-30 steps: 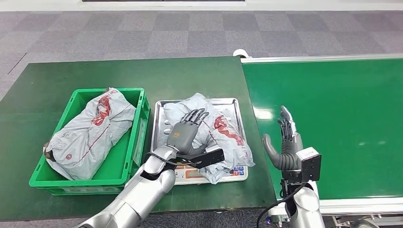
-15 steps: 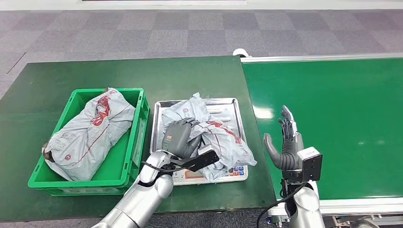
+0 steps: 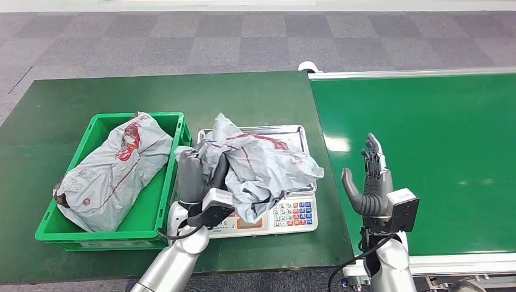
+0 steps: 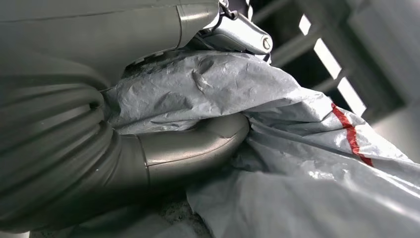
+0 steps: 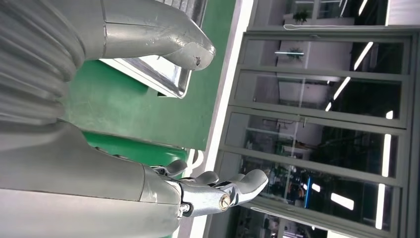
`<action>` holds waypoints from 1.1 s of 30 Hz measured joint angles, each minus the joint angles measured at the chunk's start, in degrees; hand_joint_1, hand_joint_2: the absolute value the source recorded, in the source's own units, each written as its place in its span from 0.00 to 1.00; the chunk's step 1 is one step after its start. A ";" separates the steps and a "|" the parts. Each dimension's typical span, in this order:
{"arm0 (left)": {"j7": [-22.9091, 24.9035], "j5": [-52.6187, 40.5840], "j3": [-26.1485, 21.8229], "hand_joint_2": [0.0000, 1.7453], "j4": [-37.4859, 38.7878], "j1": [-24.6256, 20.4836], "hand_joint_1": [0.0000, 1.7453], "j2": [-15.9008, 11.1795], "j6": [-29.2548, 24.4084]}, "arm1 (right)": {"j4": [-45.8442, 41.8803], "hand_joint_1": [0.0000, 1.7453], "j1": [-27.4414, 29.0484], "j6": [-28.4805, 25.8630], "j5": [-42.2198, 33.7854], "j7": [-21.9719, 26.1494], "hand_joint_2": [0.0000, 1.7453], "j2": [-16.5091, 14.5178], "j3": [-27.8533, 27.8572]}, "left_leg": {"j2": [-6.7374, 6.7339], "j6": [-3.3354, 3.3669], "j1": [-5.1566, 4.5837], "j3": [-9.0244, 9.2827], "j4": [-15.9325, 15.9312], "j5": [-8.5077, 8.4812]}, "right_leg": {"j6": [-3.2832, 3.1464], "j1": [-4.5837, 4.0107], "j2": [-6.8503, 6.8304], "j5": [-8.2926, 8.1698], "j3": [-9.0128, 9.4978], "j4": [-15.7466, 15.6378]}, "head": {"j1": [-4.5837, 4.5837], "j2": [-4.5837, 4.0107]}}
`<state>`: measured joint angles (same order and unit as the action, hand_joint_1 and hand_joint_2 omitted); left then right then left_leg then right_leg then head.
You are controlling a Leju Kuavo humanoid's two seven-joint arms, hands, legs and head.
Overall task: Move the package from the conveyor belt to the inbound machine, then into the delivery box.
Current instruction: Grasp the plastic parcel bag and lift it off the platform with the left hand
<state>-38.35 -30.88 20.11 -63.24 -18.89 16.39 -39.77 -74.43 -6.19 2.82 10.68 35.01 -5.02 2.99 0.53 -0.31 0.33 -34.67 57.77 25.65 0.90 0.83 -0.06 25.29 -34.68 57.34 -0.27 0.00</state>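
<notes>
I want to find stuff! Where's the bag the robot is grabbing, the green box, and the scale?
bag point(image 3: 255, 167), head view, crumpled middle.
green box point(image 3: 173, 182), head view, right wall.
scale point(image 3: 295, 214), head view, keypad.

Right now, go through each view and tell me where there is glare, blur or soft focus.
Head view: sharp, with a bright glare patch on the conveyor belt beside the scale tray. Left wrist view: the left hand and package are fairly crisp, but the background is blurred. Right wrist view: the right hand is close and soft, and ceiling lights reflect in the windows.
</notes>
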 joint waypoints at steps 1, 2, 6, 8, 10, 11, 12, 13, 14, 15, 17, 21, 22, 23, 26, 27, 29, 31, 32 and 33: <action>-0.93 0.28 -1.20 1.00 -1.24 0.28 1.00 0.29 -0.07 | 0.13 0.00 -0.08 -0.02 -0.08 0.03 1.00 -0.02 0.00 | 0.00 0.00 0.00 0.00 0.00 0.00 | 0.00 0.00 0.00 0.00 0.00 0.00 | 0.00 0.00; -1.30 0.46 -2.14 1.00 -2.20 0.49 1.00 0.49 -0.09 | 0.23 0.00 -0.15 -0.02 -0.12 0.03 1.00 -0.05 0.00 | 0.00 0.00 0.00 0.00 0.00 0.00 | 0.00 0.00 0.00 0.00 0.00 0.00 | -0.01 0.00; -1.64 0.72 -4.31 1.00 -4.85 1.35 1.00 0.94 -0.11 | 0.55 0.00 -0.36 -0.02 -0.17 0.04 1.00 -0.14 0.00 | 0.00 0.01 0.00 0.00 0.00 0.00 | 0.00 0.00 -0.01 0.00 0.00 0.00 | -0.01 0.00; -1.67 0.71 -4.91 1.00 -5.64 1.66 1.00 1.12 -0.11 | 0.69 0.00 -0.50 -0.02 -0.17 0.04 1.00 -0.19 0.00 | 0.00 0.00 0.00 0.00 0.00 0.00 | 0.00 0.00 -0.01 0.00 0.00 0.00 | -0.01 0.00; -1.69 0.71 -5.23 1.00 -6.20 1.89 1.00 1.24 -0.11 | 0.70 0.00 -0.54 -0.02 -0.17 0.05 1.00 -0.22 0.00 | 0.01 0.00 0.00 0.00 0.00 0.00 | 0.00 0.00 -0.01 0.00 0.00 0.00 | -0.01 0.00; -1.69 0.71 -5.34 1.00 -6.38 1.95 1.00 1.28 -0.11 | 0.70 0.00 -0.56 -0.02 -0.17 0.05 1.00 -0.23 0.00 | 0.01 0.00 0.00 0.00 0.00 0.00 | 0.00 0.00 -0.01 0.00 0.00 0.00 | -0.01 0.00; -1.69 0.71 -5.42 1.00 -6.52 1.99 1.00 1.30 -0.11 | 0.71 0.00 -0.57 -0.02 -0.17 0.05 1.00 -0.24 0.00 | 0.01 0.00 0.00 0.00 0.00 0.00 | 0.00 0.00 -0.01 0.00 0.00 0.00 | -0.01 0.00; -1.69 0.71 -5.48 1.00 -6.64 2.01 1.00 1.32 -0.11 | 0.72 0.00 -0.59 -0.02 -0.17 0.05 1.00 -0.25 0.00 | 0.01 0.00 0.00 0.00 0.00 0.00 | 0.00 0.00 -0.01 0.00 0.00 0.00 | -0.01 0.00; -1.69 0.71 -5.51 1.00 -6.74 2.03 1.00 1.33 -0.11 | 0.72 0.00 -0.61 -0.02 -0.17 0.05 1.00 -0.25 0.00 | 0.01 0.01 0.00 0.00 0.00 0.00 | 0.00 0.00 -0.01 0.00 0.00 0.00 | -0.01 0.00; -1.69 0.71 -5.52 1.00 -6.85 2.06 1.00 1.34 -0.11 | 0.73 0.00 -0.64 -0.02 -0.17 0.05 1.00 -0.25 0.00 | 0.01 0.01 0.00 0.00 0.00 0.01 | 0.00 0.00 -0.01 0.00 0.00 0.00 | -0.01 0.00; -1.69 0.71 -5.54 1.00 -7.04 2.11 1.00 1.38 -0.11 | 0.73 0.00 -0.70 -0.02 -0.17 0.05 1.00 -0.25 0.00 | 0.01 0.01 0.00 0.00 0.00 0.01 | 0.00 0.00 -0.01 0.01 0.00 0.00 | -0.01 0.00; -1.69 -0.49 -5.91 1.00 -7.62 2.32 1.00 1.50 -0.11 | 0.73 0.00 -0.75 -0.07 -0.24 0.08 1.00 -0.25 0.00 | 0.00 0.01 0.00 -0.01 0.00 0.02 | 0.00 0.00 0.00 0.01 -0.01 0.00 | 0.00 0.00; -1.70 -1.44 -6.38 1.00 -8.37 2.53 1.00 1.58 -0.11 | 0.75 0.00 -0.76 -0.14 -0.31 0.13 1.00 -0.25 -0.01 | -0.01 0.01 0.00 -0.02 0.00 0.02 | 0.00 -0.01 0.01 0.01 -0.01 0.01 | 0.00 0.00; -1.71 -2.45 -7.14 1.00 -9.54 2.82 1.00 1.66 -0.11 | 0.81 0.00 -0.77 -0.27 -0.40 0.19 1.00 -0.25 -0.01 | -0.03 0.01 0.00 -0.02 0.00 0.02 | -0.01 -0.01 0.03 0.01 -0.02 0.01 | 0.00 0.00; -1.75 -4.54 -10.72 1.00 -14.78 3.79 1.00 1.70 -0.11 | 1.10 0.00 -0.76 -0.74 -0.67 0.41 1.00 -0.25 -0.02 | -0.10 0.00 0.01 0.00 0.00 0.02 | -0.01 -0.02 0.08 0.01 -0.05 0.02 | -0.01 0.00; -1.76 -4.93 -12.21 1.00 -16.78 4.15 1.00 1.68 -0.11 | 1.16 0.00 -0.74 -0.85 -0.75 0.54 1.00 -0.25 -0.03 | -0.11 0.00 0.01 0.00 -0.01 0.02 | -0.02 -0.02 0.08 0.02 -0.05 0.03 | -0.01 0.00; -1.75 -5.46 -15.78 1.00 -20.67 4.83 1.00 1.60 -0.16 | 1.21 0.00 -0.68 -0.97 -0.92 0.83 1.00 -0.25 -0.04 | -0.12 -0.01 0.03 0.00 -0.02 0.02 | -0.06 -0.03 0.08 0.04 -0.06 0.04 | -0.01 0.00; -1.75 -5.82 -20.00 1.00 -23.71 5.16 1.00 1.54 -0.22 | 1.25 0.00 -0.66 -1.05 -1.14 0.99 1.00 -0.25 -0.08 | -0.12 -0.01 0.04 0.01 -0.02 0.02 | -0.09 -0.04 0.08 0.06 -0.06 0.04 | -0.01 0.00; -1.74 -5.94 -22.27 1.00 -24.79 5.18 1.00 1.53 -0.25 | 1.31 0.00 -0.66 -1.12 -1.25 1.02 1.00 -0.25 -0.11 | -0.12 -0.02 0.04 0.02 -0.03 0.02 | -0.10 -0.04 0.08 0.07 -0.06 0.05 | -0.01 0.00; -1.73 -6.07 -24.59 1.00 -25.47 5.18 1.00 1.53 -0.26 | 1.38 0.00 -0.66 -1.25 -1.37 1.02 1.00 -0.25 -0.14 | -0.12 -0.02 0.04 0.02 -0.03 0.02 | -0.11 -0.04 0.08 0.08 -0.06 0.05 | -0.01 0.00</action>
<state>-40.08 -36.94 -4.49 -88.70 -13.71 17.92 -40.03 -73.05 -6.85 1.57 9.31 36.03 -5.27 2.86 0.41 -0.33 0.37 -34.65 57.74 25.67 0.79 0.79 0.02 25.37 -34.74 57.39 -0.28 0.00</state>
